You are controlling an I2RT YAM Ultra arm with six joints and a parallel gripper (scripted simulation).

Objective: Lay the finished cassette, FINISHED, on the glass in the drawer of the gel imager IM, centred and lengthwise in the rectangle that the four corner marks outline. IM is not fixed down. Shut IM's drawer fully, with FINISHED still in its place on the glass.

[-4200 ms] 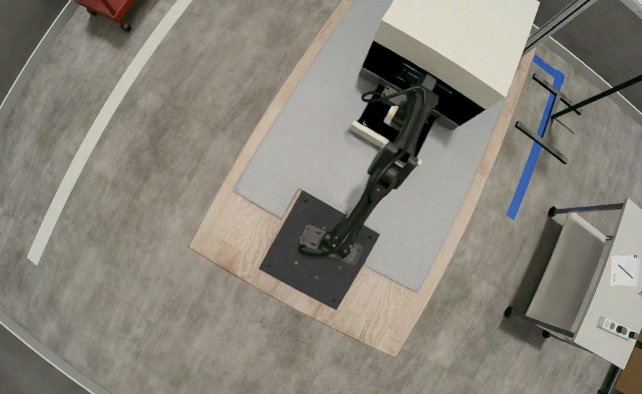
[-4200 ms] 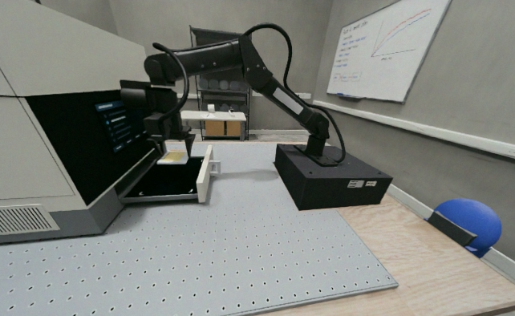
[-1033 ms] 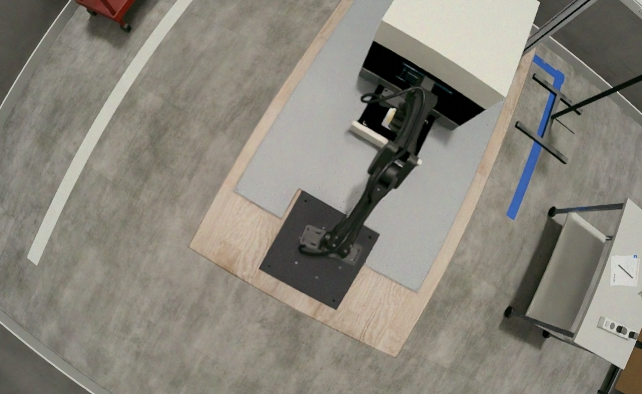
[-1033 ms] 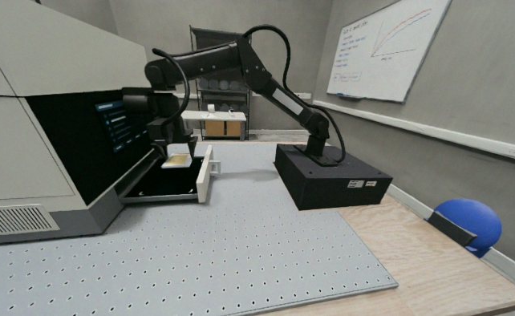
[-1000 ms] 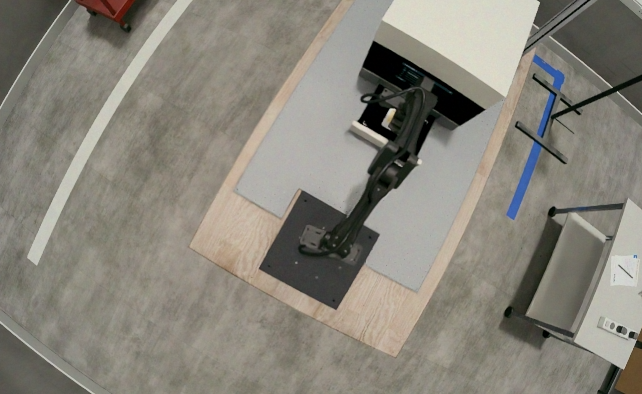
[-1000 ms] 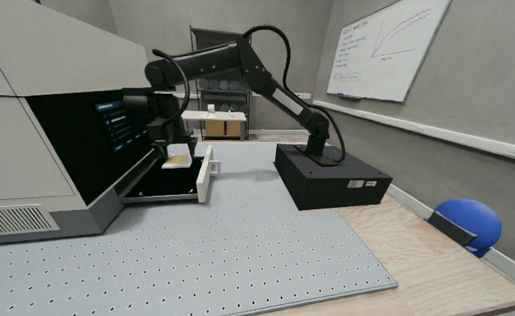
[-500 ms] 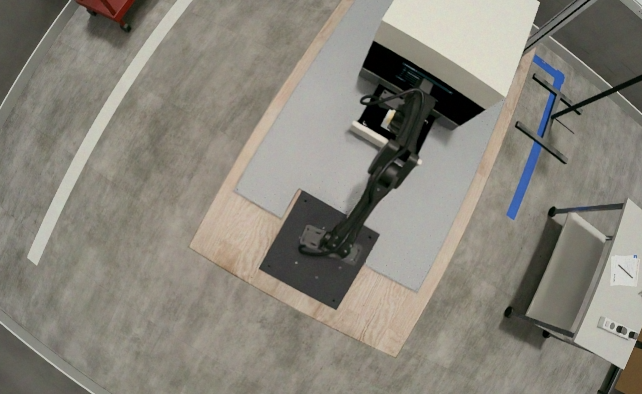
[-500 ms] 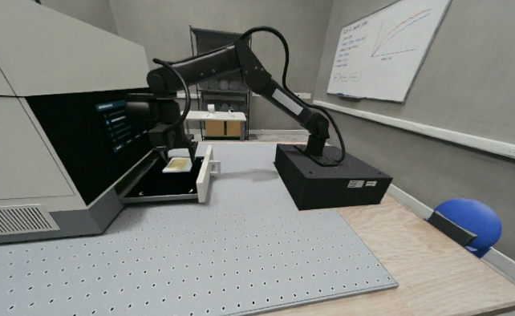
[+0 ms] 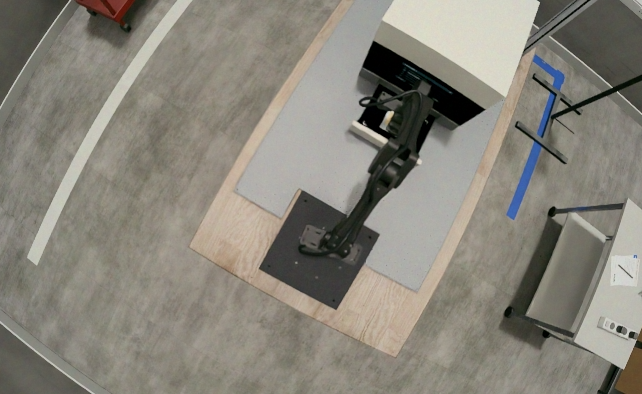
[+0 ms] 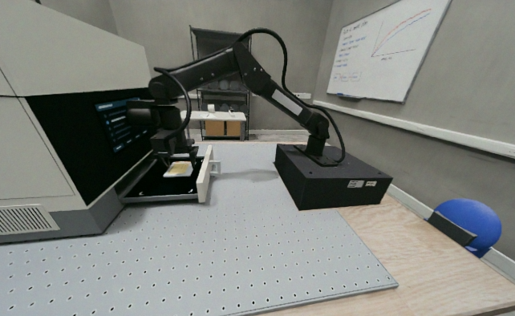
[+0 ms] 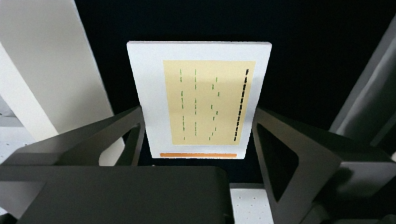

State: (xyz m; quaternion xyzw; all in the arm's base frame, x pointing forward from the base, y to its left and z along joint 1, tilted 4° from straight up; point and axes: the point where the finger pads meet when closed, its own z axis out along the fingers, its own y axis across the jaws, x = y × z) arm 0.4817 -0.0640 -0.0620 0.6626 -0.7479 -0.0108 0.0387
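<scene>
The gel imager IM [image 9: 451, 35] [image 10: 37, 120] stands at the far end of the table with its drawer pulled out. The drawer has a white front panel [image 9: 366, 133] [image 10: 204, 174] and black glass [image 10: 157, 186] [image 11: 310, 55]. My gripper [image 9: 396, 118] [image 10: 177, 161] [image 11: 198, 111] is shut on the finished cassette FINISHED [image 9: 387, 119] [image 10: 178, 169] [image 11: 200, 100], a white plate with a tan gel field and an orange stripe. It holds the cassette flat and low over the glass, toward the back half of the drawer. I cannot tell whether the cassette touches the glass. Two white corner marks [image 10: 141, 192] [image 10: 192, 189] show at the near end of the glass.
The arm's black base box [image 9: 321, 250] [image 10: 330, 180] stands on the wooden table [image 9: 231, 240] [image 10: 418, 241]. A grey perforated plate [image 9: 311, 140] [image 10: 177, 249] covers the table in front of IM. A small handle [image 10: 216, 167] sticks out of the drawer front.
</scene>
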